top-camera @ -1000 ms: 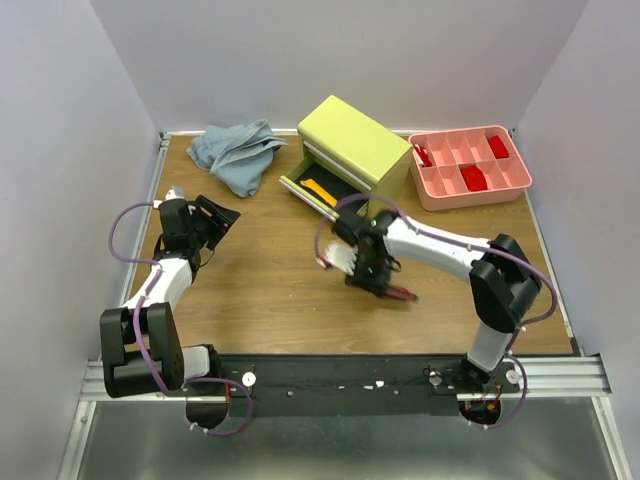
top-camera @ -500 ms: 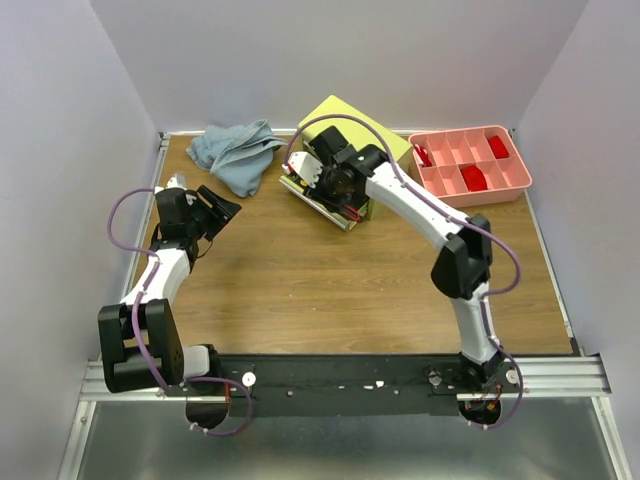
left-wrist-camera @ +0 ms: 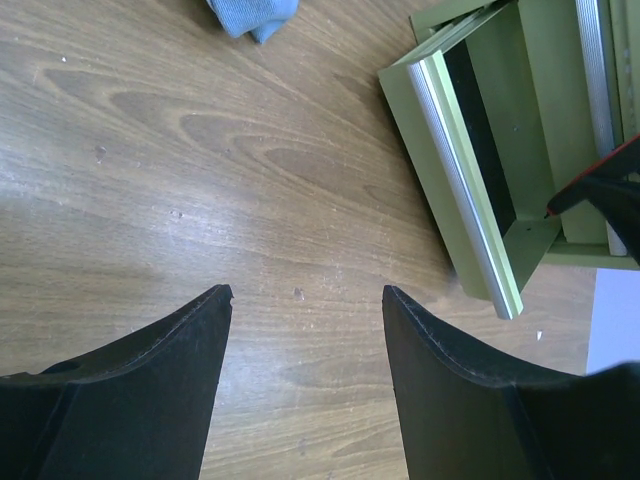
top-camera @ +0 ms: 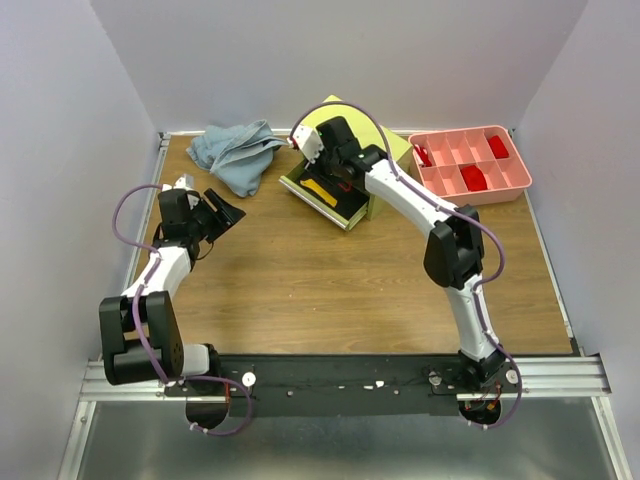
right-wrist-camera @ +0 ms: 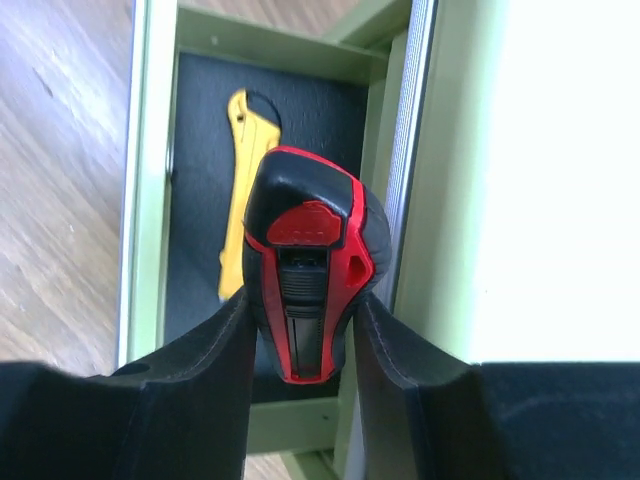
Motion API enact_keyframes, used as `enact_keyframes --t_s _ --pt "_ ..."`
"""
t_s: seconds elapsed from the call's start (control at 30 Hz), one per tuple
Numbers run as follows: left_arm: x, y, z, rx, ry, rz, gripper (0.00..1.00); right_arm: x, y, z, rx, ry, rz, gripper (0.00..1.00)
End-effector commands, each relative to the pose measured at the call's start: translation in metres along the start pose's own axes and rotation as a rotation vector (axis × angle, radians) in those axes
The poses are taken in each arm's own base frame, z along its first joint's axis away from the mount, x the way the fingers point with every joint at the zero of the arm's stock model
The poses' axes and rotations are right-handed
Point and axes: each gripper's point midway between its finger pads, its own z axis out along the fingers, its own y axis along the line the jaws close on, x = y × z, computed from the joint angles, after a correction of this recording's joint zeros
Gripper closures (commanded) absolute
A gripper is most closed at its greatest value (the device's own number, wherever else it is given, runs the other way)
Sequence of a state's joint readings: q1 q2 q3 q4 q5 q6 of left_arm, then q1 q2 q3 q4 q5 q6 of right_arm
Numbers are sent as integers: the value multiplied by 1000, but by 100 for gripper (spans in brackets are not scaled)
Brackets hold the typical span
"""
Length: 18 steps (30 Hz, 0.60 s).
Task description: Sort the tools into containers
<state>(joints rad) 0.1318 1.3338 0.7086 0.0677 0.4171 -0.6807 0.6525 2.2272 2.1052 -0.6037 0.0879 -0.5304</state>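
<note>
The yellow-green chest (top-camera: 385, 142) stands at the back middle with its bottom drawer (top-camera: 322, 203) pulled out. A yellow utility knife (right-wrist-camera: 243, 180) lies on the drawer's black liner; it also shows in the top view (top-camera: 318, 189). My right gripper (right-wrist-camera: 300, 310) is shut on the red-black utility knife (right-wrist-camera: 305, 270) and holds it over the open drawer, beside the chest front. In the top view the right gripper (top-camera: 335, 150) sits above the drawer. My left gripper (left-wrist-camera: 305, 295) is open and empty over bare wood, left of the drawer (left-wrist-camera: 465, 190). No pliers show.
A blue-grey cloth (top-camera: 235, 152) lies at the back left, its corner in the left wrist view (left-wrist-camera: 255, 15). A pink divided tray (top-camera: 470, 165) with red pieces stands at the back right. The table's side walls are close to both arms.
My right arm has swung from the table's middle up to the chest, carrying the red-black knife over the open drawer. The left arm has barely moved.
</note>
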Motion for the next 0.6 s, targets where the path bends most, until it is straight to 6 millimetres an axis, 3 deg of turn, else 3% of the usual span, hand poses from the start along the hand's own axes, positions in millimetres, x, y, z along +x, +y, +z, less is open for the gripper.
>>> enact_keyframes --t_s 0.0,0.07,0.13,0.17,0.2,0.23,0.27,0.3,0.33,0.4,0.43,0.47,0.57 --pt "-6 -8 10 46 -10 -13 30 -8 10 19 -2 -22 17 37" --pt "-5 -21 16 80 -5 -5 29 -7 12 10 -20 0 38 31" --pt "3 -28 26 98 24 -1 29 -19 10 -10 -57 -30 64 26" --pt "8 -45 31 138 33 26 29 -20 12 -21 -85 -25 85 26" --pt "14 -47 38 143 52 29 30 -25 5 -31 -73 -41 101 26" --pt "19 -59 42 175 64 53 30 -42 -4 -56 -85 -114 119 26" --pt "26 -76 47 210 82 77 30 -53 -12 -64 -65 -165 130 27" --pt "34 -77 55 219 108 80 32 -51 -15 -69 -57 -180 144 27" --pt "38 -85 60 241 115 92 33 -57 -30 -82 -24 -219 153 27" --pt "48 -94 73 254 148 87 35 -66 -54 -89 50 -272 180 29" --pt "49 -96 78 261 151 87 37 -57 -70 -86 100 -265 199 29" --pt "47 -104 82 276 155 86 38 -65 -85 -87 139 -315 208 30" --pt "51 -107 96 288 179 82 44 -53 -135 -81 297 -328 267 31"
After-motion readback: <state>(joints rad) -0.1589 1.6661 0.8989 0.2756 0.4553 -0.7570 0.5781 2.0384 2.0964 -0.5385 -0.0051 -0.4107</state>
